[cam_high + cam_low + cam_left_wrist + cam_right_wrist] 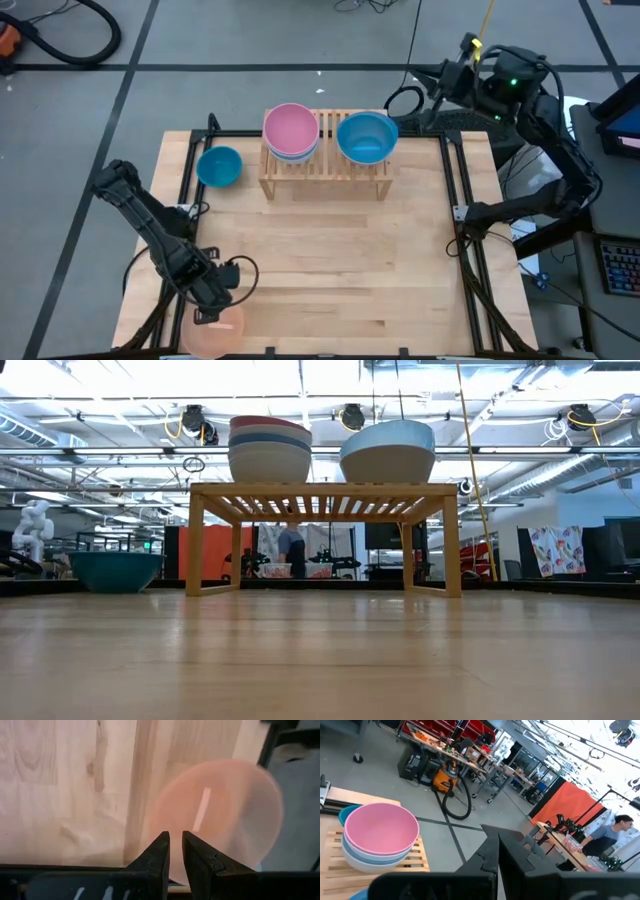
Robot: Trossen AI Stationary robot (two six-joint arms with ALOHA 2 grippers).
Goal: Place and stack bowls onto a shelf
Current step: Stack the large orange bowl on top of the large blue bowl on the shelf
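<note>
A peach bowl [213,330] [220,815] sits upright at the table's near left corner. My left gripper [215,303] [175,852] hangs just above it, pointing down, its fingers a narrow gap apart with nothing between them. The light-wood shelf [325,168] [325,490] stands at the far middle. On its left half rests a stack of bowls with a pink one on top [291,130] [269,450] [380,832]; on its right half sits a blue bowl [366,137] [388,452]. My right gripper [455,75] [497,842] is shut and empty, raised beyond the shelf's far right.
A teal bowl [219,166] [115,570] stands on the table left of the shelf. Black frame rails [188,190] [470,270] run along both table sides. Bare tabletop [330,270] lies between the shelf and the near edge. A person [615,832] sits in the room behind.
</note>
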